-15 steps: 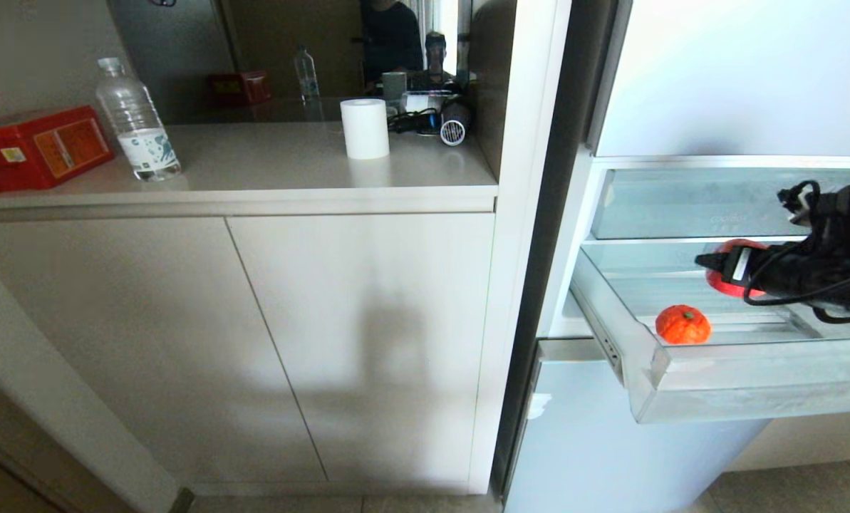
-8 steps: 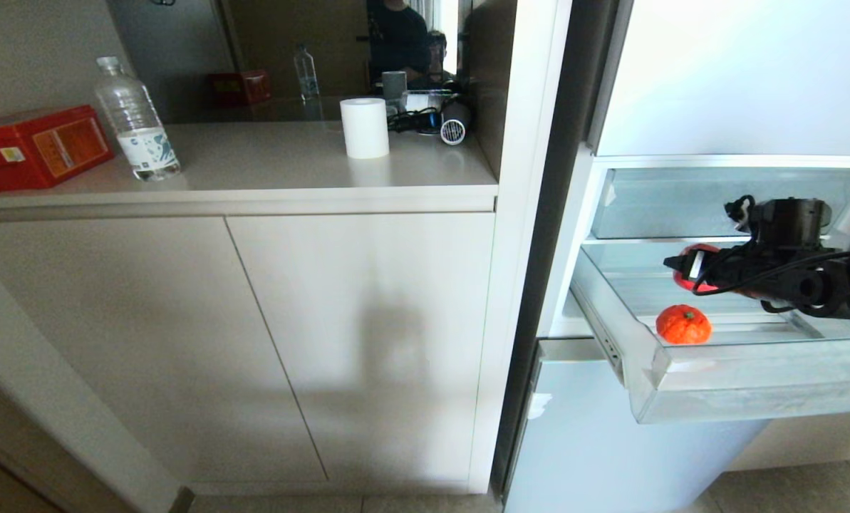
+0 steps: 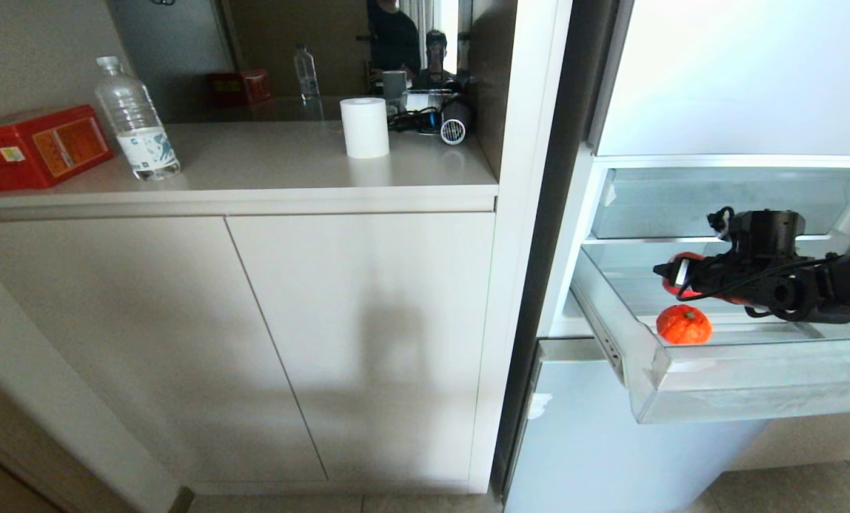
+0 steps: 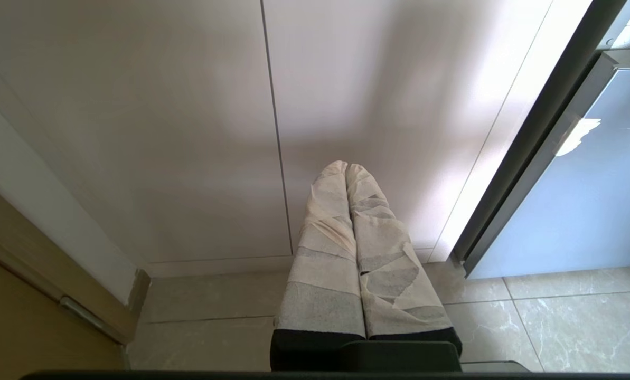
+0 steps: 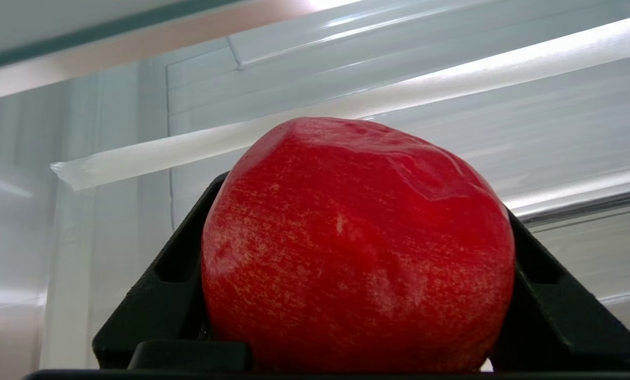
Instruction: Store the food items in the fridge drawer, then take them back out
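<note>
Clamped around a round red apple (image 5: 357, 248) over the clear plastic fridge drawer (image 3: 745, 385), the right gripper (image 3: 677, 274) risks dropping it onto the small orange tangerine (image 3: 683, 325), bruising both.

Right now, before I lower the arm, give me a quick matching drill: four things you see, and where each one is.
Things:
1. apple
2. tangerine
3. paper roll
4. red box

Places:
A. far left end of the countertop
B. on the drawer floor, near its front lip
C. between the right gripper fingers, above the drawer
D. on the countertop, near its right end

Pairs: 1-C, 2-B, 3-D, 4-A
</note>
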Robot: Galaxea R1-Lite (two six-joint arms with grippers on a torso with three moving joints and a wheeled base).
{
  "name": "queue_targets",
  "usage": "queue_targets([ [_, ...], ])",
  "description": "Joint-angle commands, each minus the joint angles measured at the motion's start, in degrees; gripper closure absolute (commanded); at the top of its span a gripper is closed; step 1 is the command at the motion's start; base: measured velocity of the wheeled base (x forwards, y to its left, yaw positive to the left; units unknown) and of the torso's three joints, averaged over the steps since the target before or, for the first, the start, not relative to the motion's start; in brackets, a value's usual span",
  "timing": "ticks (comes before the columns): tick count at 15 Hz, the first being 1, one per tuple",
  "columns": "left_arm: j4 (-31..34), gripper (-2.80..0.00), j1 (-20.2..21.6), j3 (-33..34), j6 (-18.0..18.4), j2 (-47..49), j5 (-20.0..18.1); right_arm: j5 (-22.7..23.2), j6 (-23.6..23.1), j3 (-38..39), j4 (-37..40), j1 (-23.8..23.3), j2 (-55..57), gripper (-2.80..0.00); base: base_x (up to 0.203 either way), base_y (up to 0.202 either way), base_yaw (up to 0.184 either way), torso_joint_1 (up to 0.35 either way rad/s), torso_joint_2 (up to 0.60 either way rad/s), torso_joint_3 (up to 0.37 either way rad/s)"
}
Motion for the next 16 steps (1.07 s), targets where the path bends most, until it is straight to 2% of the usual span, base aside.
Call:
queue_targets([
  [1, 0.04, 0.0, 0.0, 0.01, 0.0, -0.02, 0.03, 0.0, 0.07, 0.27, -0.1, -0.02, -1.13, 0.0, 0.0, 0.0, 0.0, 0.0, 0.0, 0.0],
  [5, 0.04, 0.0, 0.0, 0.01, 0.0, -0.02, 0.03, -0.77, 0.66, 3.0, 0.12, -0.42, -3.41, 0.0, 0.0, 0.0, 0.0, 0.0, 0.0, 0.0],
  [7, 0.04, 0.0, 0.0, 0.01, 0.0, -0.02, 0.03, -5.73, 0.93, 3.17, 0.2, -1.58, -3.55, 0.0, 0.0, 0.0, 0.0, 0.0, 0.0, 0.0],
  [9, 0.04, 0.0, 0.0, 0.01, 0.0, -0.02, 0.03, -7.95, 0.82, 2.68, 0.09, -3.56, -2.44, 0.0, 0.0, 0.0, 0.0, 0.0, 0.0, 0.0],
  [13, 0.04, 0.0, 0.0, 0.01, 0.0, -0.02, 0.03, -8.45, 0.33, 1.57, -0.01, -5.55, -0.71, 0.0, 0.0, 0.0, 0.0, 0.0, 0.0, 0.0],
  [14, 0.04, 0.0, 0.0, 0.01, 0.0, -0.02, 0.03, -8.45, 0.24, 1.41, -0.01, -5.72, -0.55, -2.8, 0.0, 0.0, 0.0, 0.0, 0.0, 0.0],
  [16, 0.04, 0.0, 0.0, 0.01, 0.0, -0.02, 0.03, -8.39, 0.37, 1.21, -0.01, -6.3, -0.54, -2.8, 0.0, 0.0, 0.0, 0.0, 0.0, 0.0],
])
